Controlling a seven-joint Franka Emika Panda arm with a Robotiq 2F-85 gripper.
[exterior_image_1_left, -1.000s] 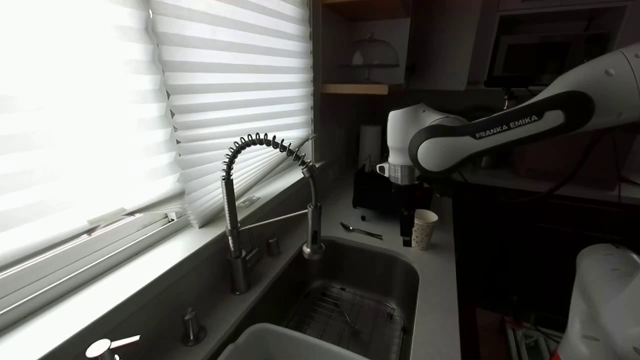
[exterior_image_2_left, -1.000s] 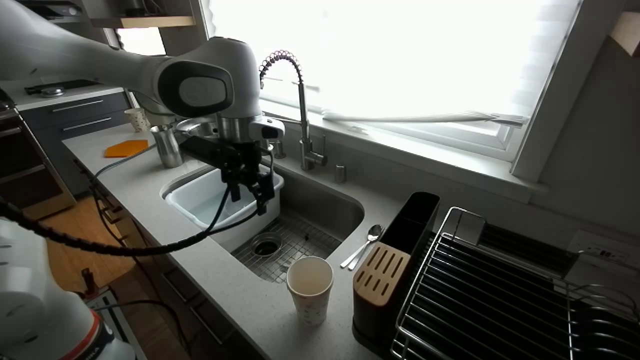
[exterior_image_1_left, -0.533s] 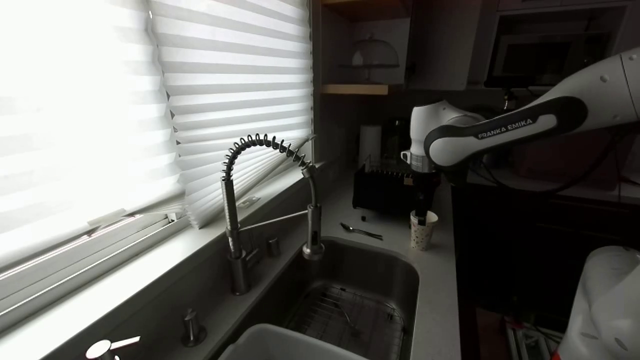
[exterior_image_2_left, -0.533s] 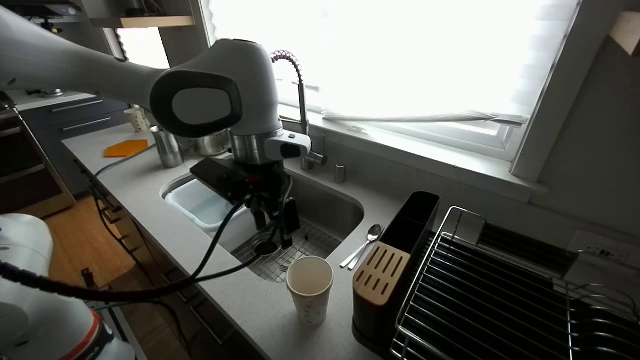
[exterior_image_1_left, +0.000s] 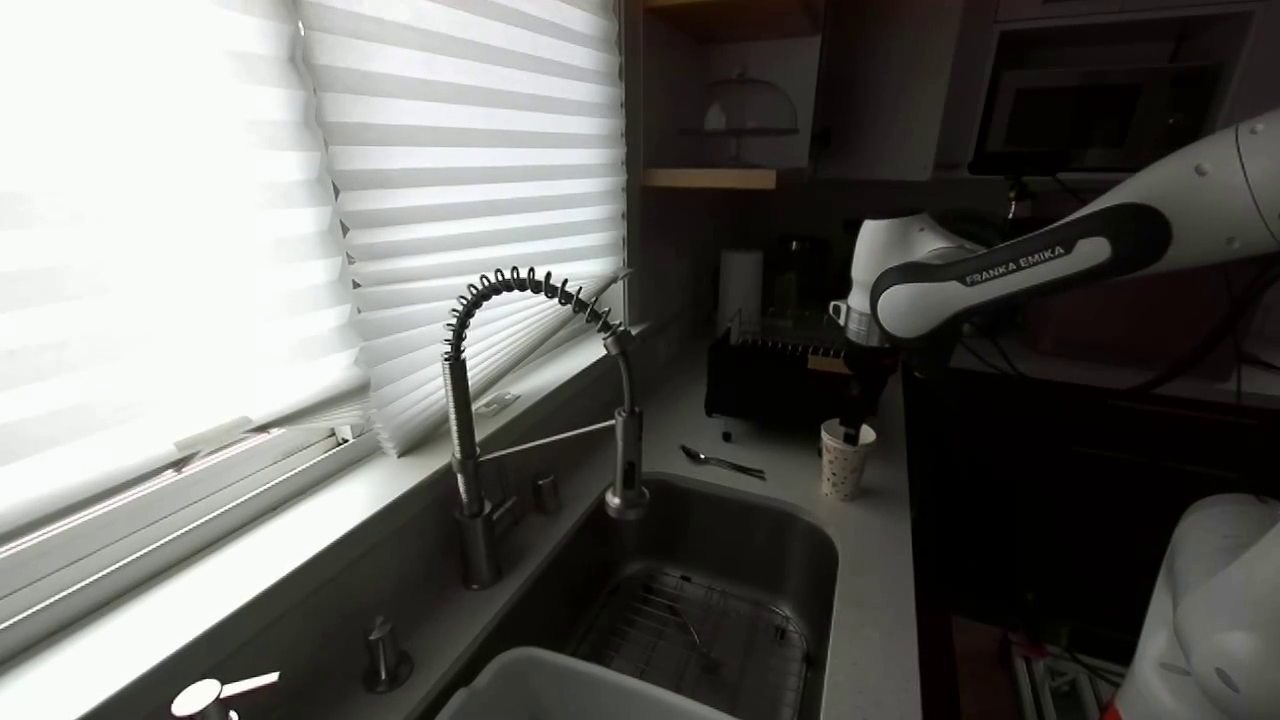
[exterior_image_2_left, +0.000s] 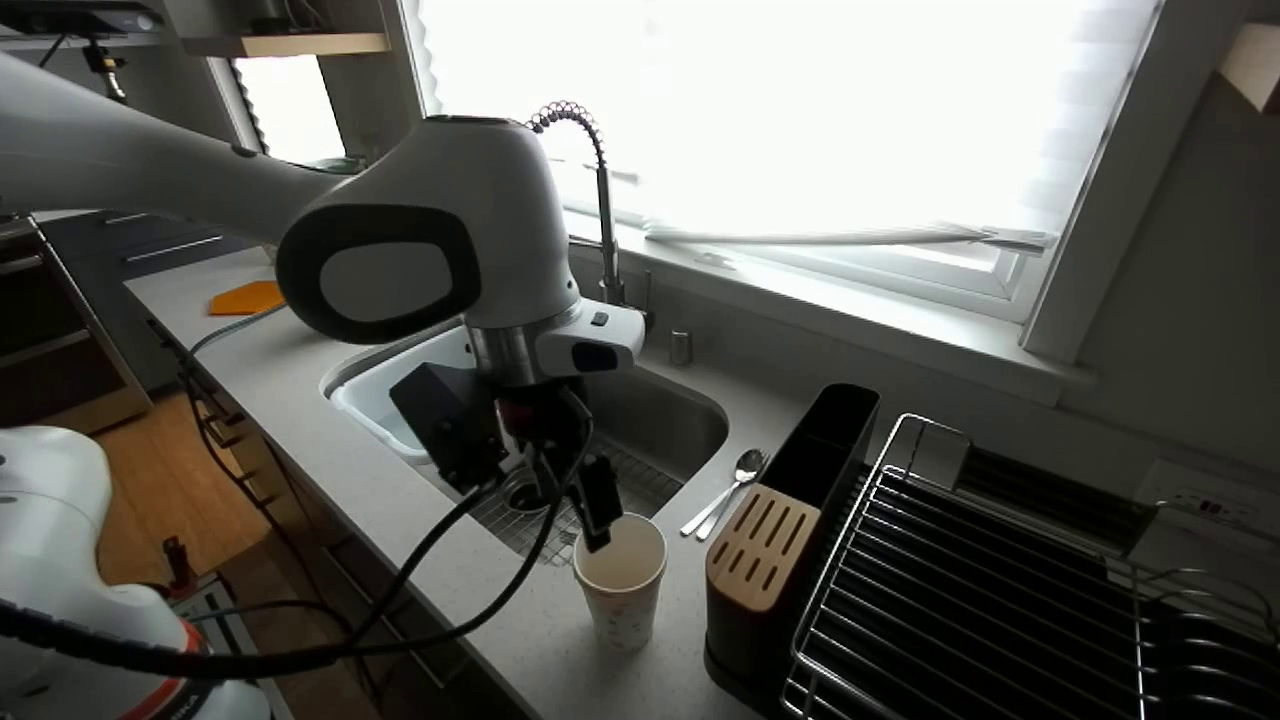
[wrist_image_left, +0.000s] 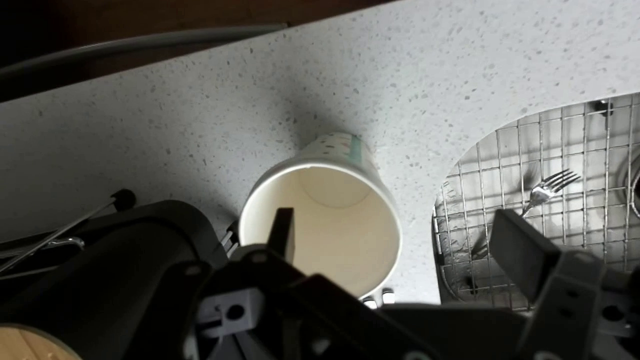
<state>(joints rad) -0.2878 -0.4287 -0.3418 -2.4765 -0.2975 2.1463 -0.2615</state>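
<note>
In the wrist view, the gripper (wrist_image_left: 401, 237) has its fingers spread apart, one over the mouth of the patterned paper cup (wrist_image_left: 345, 220) at mid-frame, the other over the wire sink grid (wrist_image_left: 563, 156) at the right; whether the first touches the cup cannot be told. The cup stands upright on the speckled countertop (wrist_image_left: 175, 135). A fork (wrist_image_left: 544, 193) lies on the grid. In an exterior view, a utensil holder (exterior_image_2_left: 762, 545) with a slotted wooden top stands between the cup, at lower centre, and a dish rack (exterior_image_2_left: 980, 580) at lower right.

Kitchen: sink (exterior_image_2_left: 672, 418), dish rack (exterior_image_2_left: 985, 590).
</note>
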